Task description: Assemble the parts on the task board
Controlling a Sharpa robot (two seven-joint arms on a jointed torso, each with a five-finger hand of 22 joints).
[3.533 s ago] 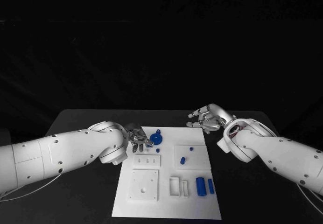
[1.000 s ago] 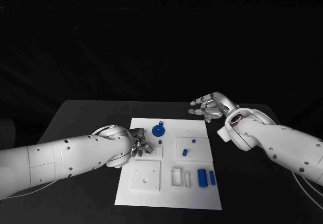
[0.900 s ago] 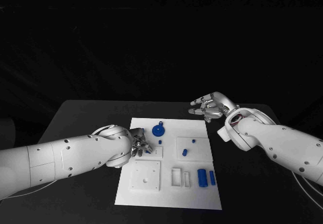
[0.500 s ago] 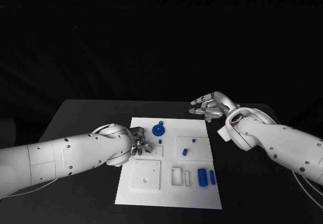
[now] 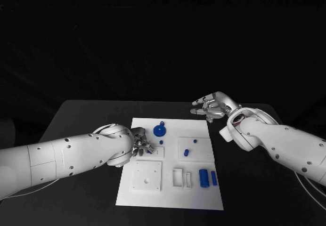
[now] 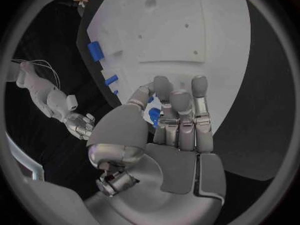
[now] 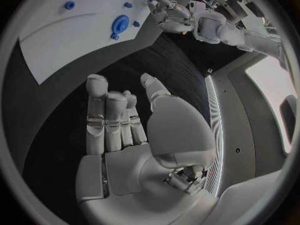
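The white task board point(image 5: 170, 197) lies in the middle of the black table. My left hand point(image 5: 141, 147) hovers over the board's left side and pinches a small blue part point(image 6: 153, 114) between thumb and fingers. My right hand point(image 5: 212, 107) hangs open above the table past the board's far right corner, with its fingers point(image 7: 109, 122) apart and nothing in them. On the board a blue round part point(image 5: 159, 130) lies at the far end, with a small peg point(image 5: 163, 142) beside it. A blue cylinder point(image 5: 203, 177) and a blue bar point(image 5: 214, 178) lie at the near right.
A raised white square point(image 5: 193, 149) carries a short blue cylinder point(image 5: 186, 152) and a tiny blue peg point(image 5: 195, 140). Another white square point(image 5: 147, 177) and narrow slotted blocks point(image 5: 178, 178) fill the near half. Black table surrounds the board.
Since the oldest frame my left hand has come nearer along the board's left side, away from the round part. Over the last second it barely shifts. The right hand stays put.
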